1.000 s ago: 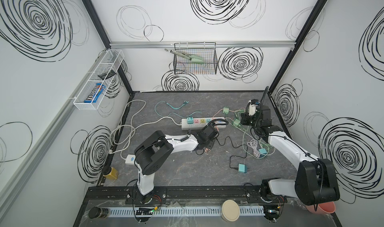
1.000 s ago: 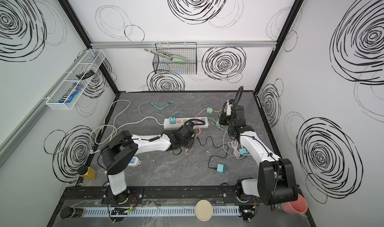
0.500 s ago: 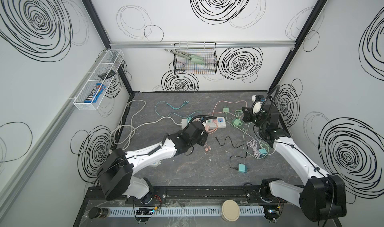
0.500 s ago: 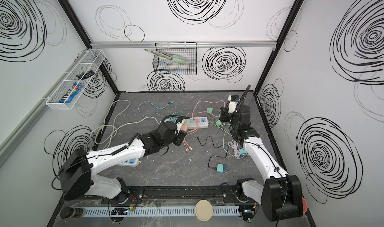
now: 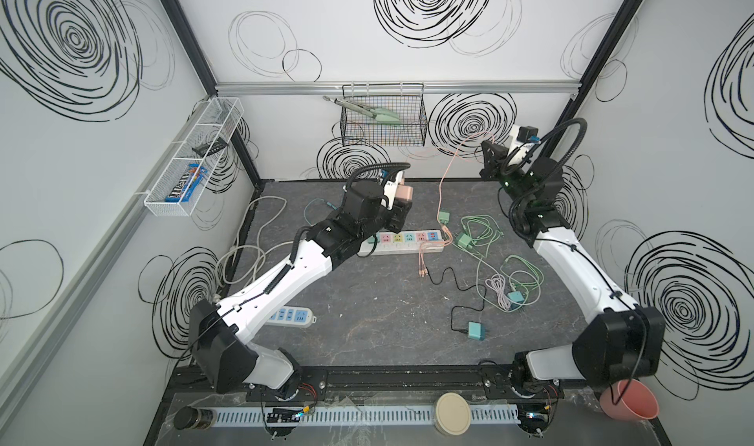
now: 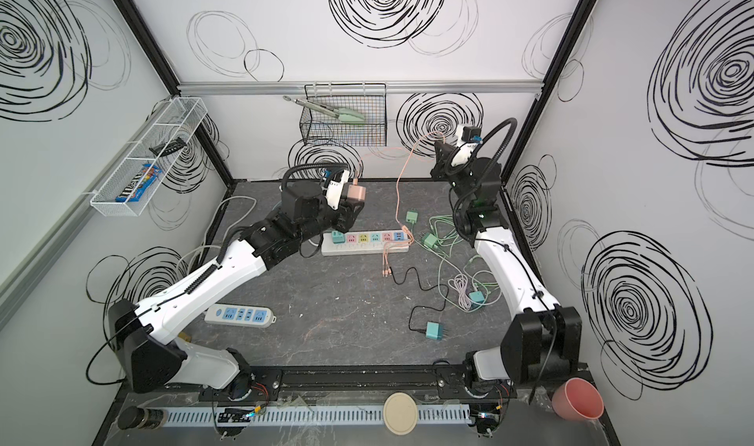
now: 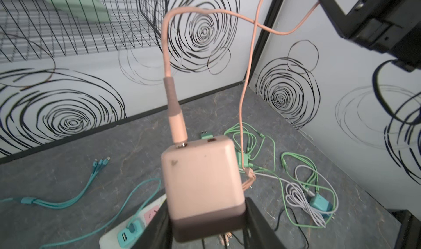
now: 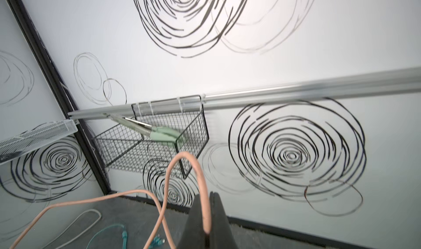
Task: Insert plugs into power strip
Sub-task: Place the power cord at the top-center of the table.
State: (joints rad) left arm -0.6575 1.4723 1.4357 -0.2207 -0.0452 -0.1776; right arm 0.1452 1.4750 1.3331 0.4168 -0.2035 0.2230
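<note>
- Blue-socketed spare strip (image 5: 291, 316) lies flat near the left arm's base, with nothing plugged into it.
- Left gripper (image 7: 206, 229) is clamped on the pink plug (image 7: 200, 181), its fingers closed on the plug's darker base. The prongs are hidden in every view.
- A second ago this gripper was low, at the strip. It has since carried the plug up, well clear of the table and above the strip's left end.
- Strip (image 5: 408, 242), white with pastel sockets, lies toward the back of the table. One teal plug (image 6: 337, 237) is already seated in its leftmost socket, and the other sockets look free.
- Cable (image 5: 449, 166) runs from the pink plug up and across to the right gripper, then falls to the table just beside the strip's right end.
- Right gripper (image 8: 208, 213) is closed, pinching that cable between its fingertips. It has also risen from table height and now sits high near the back wall.
- Green plugs (image 5: 464, 241) and loose teal plugs (image 5: 476, 330) lie right of the strip among tangled leads, and neither gripper touches them.
- Reading: the twin lift has probably pulled the pink lead out of the tangle, so the plug can be turned and lowered without drag.
- Insertion is not yet done. The prongs need to face down over a free socket, and a taut cable could tug the plug askew.
</note>
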